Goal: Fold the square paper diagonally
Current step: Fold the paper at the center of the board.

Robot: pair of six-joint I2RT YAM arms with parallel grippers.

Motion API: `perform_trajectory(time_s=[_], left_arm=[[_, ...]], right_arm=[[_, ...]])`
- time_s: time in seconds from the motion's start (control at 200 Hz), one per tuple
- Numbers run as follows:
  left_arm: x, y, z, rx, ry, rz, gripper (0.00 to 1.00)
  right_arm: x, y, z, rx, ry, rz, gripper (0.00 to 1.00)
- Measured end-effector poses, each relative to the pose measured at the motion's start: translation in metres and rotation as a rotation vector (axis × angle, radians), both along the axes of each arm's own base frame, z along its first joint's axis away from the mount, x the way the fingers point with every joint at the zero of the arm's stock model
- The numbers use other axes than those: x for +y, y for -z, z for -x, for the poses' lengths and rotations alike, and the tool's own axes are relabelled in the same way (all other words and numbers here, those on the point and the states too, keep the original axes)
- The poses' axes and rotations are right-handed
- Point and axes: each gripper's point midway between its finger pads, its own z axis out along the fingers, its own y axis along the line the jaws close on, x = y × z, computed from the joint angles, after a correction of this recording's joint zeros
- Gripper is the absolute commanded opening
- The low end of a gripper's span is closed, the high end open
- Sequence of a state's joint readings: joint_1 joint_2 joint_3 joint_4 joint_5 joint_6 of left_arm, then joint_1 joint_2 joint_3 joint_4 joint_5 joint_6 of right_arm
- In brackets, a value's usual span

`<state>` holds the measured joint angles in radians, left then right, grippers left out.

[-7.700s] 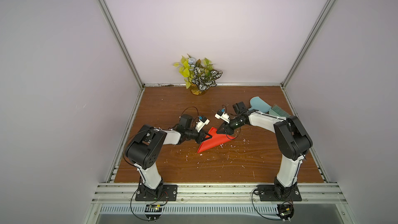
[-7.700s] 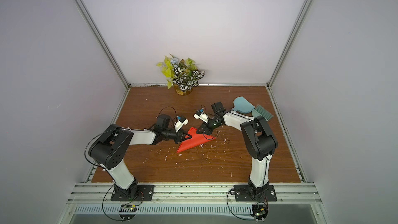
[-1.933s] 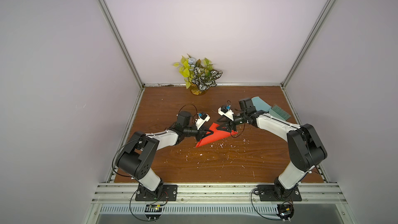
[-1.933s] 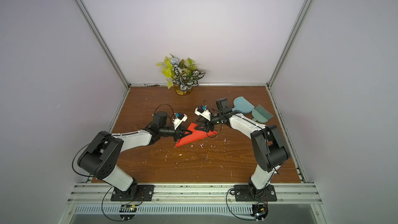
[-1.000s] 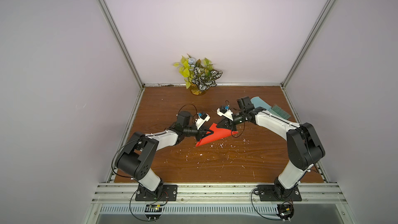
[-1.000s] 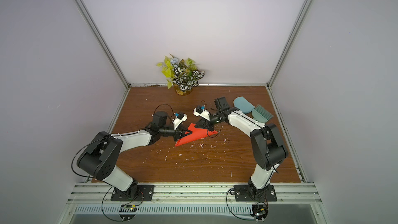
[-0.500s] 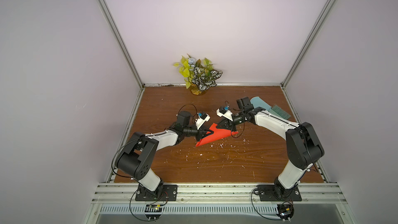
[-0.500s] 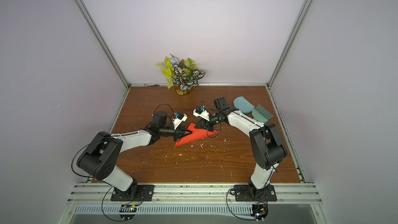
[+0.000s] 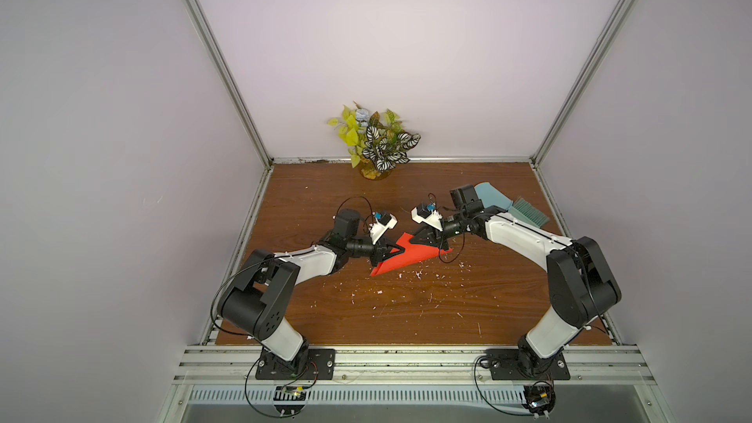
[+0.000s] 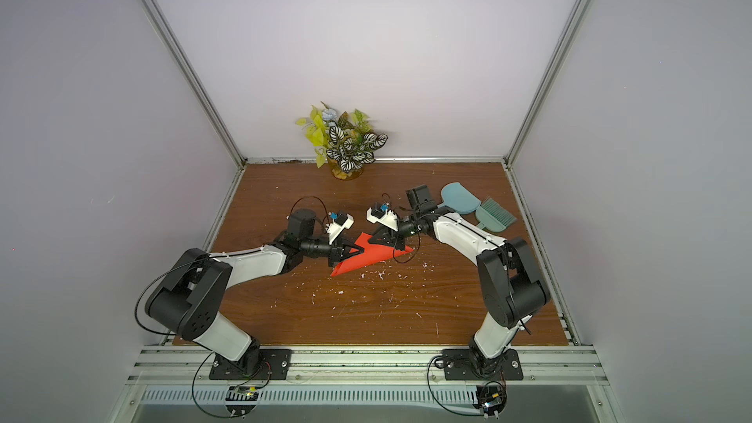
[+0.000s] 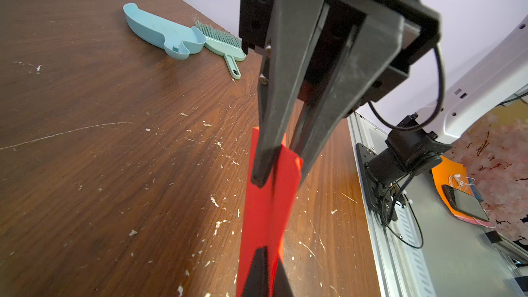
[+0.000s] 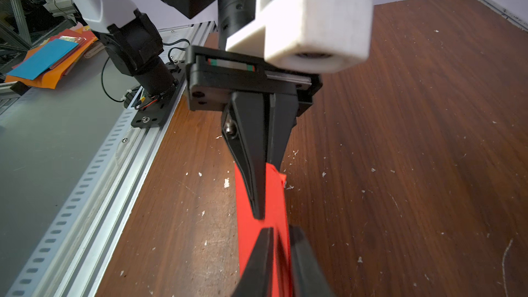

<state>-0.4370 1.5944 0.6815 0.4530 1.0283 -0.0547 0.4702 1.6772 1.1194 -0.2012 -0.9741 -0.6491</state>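
A: Where do we log the square paper [image 9: 409,261]?

B: Around the middle of the desk [image 9: 407,319], a little toward the back edge. It is doubled into a triangle and spans between the two arms. We cannot tell whether its long edge rests on the wood.

A: End effectors?

B: We note the left gripper [image 12: 259,212] pinched on one corner, jaws together on the sheet. The right gripper [image 11: 281,171] straddles the opposite corner with its jaws a little apart. A gap shows beside the paper, so we do not count that as a hold.

A: Handling?

B: We judge it featherlight, thin and floppy, apt to sag between supports. It should take a crease readily, and crumple or tear if the arms pull apart. On this wood it likely skates when pressed. We would take it at the corners, close to the edge where both layers meet, leaving the fold line free.

A: Containers?

B: The light blue dustpan [image 11: 160,31] lies near the right edge toward the far right corner, and we see nothing in it. The green hand brush [image 11: 220,39] touches it. White scraps [image 9: 415,276] lie on the desk, none in the pan. The pot [image 9: 372,172] at the back edge holds a leafy plant [image 9: 376,144].
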Motion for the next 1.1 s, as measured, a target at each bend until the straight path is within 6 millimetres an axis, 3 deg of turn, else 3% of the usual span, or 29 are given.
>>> perform_trajectory(time_s=[1.101], left_arm=[[-0.002,0.002,0.007,0.044,0.036,0.018,0.01]], right_arm=[[0.006,-0.014,0.016,-0.122,-0.079,-0.049,0.19]])
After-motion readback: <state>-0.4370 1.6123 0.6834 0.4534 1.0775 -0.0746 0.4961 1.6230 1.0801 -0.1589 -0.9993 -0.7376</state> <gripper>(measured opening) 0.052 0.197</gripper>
